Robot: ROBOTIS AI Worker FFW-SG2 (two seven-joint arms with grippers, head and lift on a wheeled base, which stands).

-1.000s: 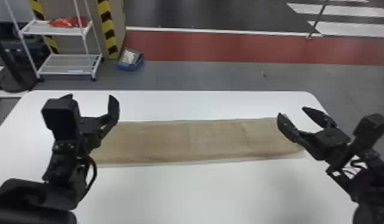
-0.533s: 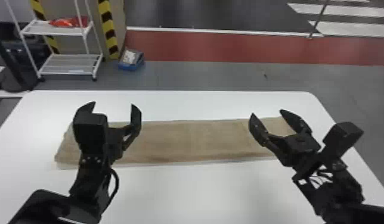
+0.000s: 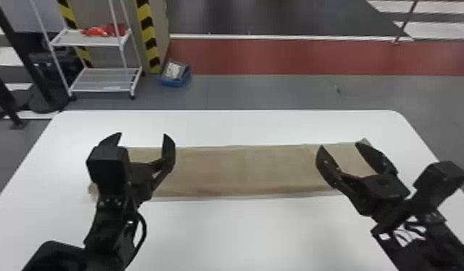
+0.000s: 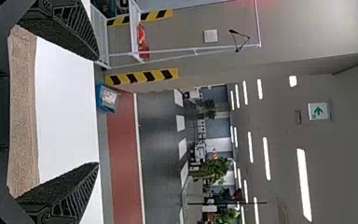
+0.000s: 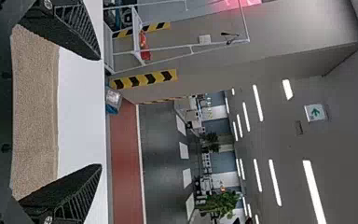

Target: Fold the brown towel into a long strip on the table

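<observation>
The biggest risk, across the white desk (image 3: 249, 234) beneath both sets of jaws, is spoiling a fold that looks all but made. The brown towel (image 3: 220, 169) lies there as a long strip, running from just left of the left jaws, behind them, to the right jaws. If either arm dips while swinging, a fingertip could snag the top layer and skew the strip. A smaller worry is the uneven end beyond the left jaws: a late tug to straighten it might pull the layers apart.

The left arm (image 3: 110, 220) rises from the bottom edge, its jaws reaching forward, roughly level by my reading. The right arm (image 3: 422, 216) slants in from the lower right, jaws angled inward. Both pairs are spread wide with nothing between the tips, apparently above the cloth; contact I can't settle.
</observation>
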